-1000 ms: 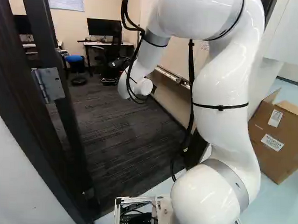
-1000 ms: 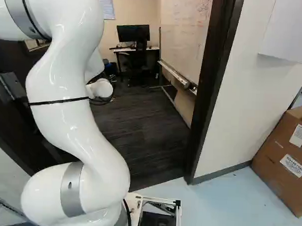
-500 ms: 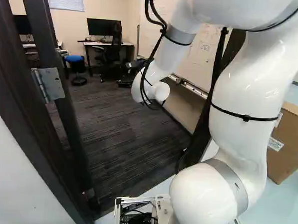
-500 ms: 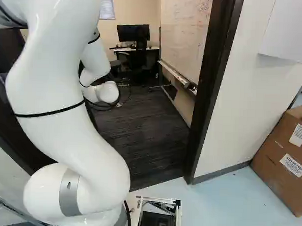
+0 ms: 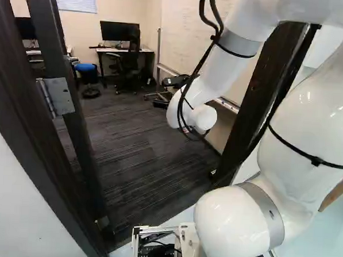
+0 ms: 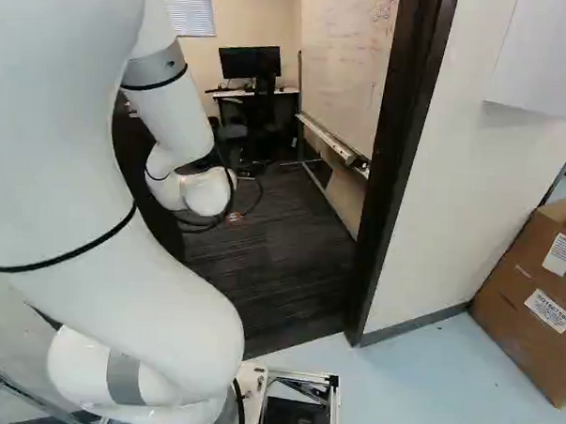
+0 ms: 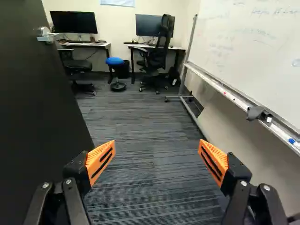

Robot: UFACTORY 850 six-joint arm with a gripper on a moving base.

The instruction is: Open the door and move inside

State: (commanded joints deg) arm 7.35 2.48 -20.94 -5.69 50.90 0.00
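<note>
The carpet is dark grey with fine stripes, the door blackish, the stool seat blue.

The white arm leans to the right edge of the left base view and fills the left of the right base view. Its forearm slants down from the upper middle of the left base view to a rounded wrist. Beyond it, the black gripper holds its orange pads spread wide apart
</note>
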